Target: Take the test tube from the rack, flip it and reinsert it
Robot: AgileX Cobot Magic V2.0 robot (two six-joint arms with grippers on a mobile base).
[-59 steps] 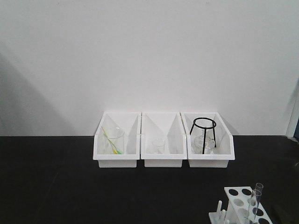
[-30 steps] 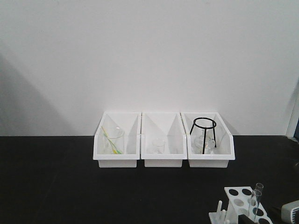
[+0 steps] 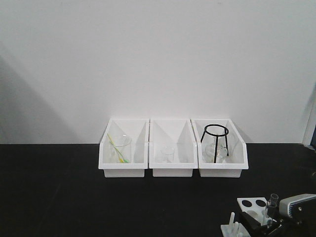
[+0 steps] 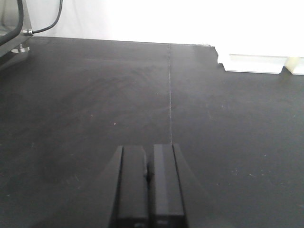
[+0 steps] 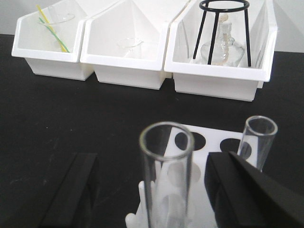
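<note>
The white rack (image 3: 251, 204) stands at the table's front right, with upright pegs (image 3: 232, 224) on its left side. It also shows in the right wrist view (image 5: 209, 140). A clear glass test tube (image 5: 166, 175) stands upright in it, mouth up. A second tube (image 5: 256, 135) stands further right. My right gripper (image 5: 154, 164) is open, its two black fingers (image 5: 71, 194) either side of the near tube and not touching it. In the front view the right gripper (image 3: 264, 222) sits low over the rack beside a tube (image 3: 271, 203). My left gripper (image 4: 149, 164) is shut and empty above the bare black table.
Three white open-fronted bins (image 3: 173, 170) stand in a row at the back by the wall. The left one holds a beaker with a yellow-green stick (image 3: 118, 148), the middle one small glassware, the right one a black tripod stand (image 3: 215, 140) and a glass flask.
My right gripper has come into the front view from the lower right and moved left onto the rack, now covering part of it. The left arm has not visibly moved.
</note>
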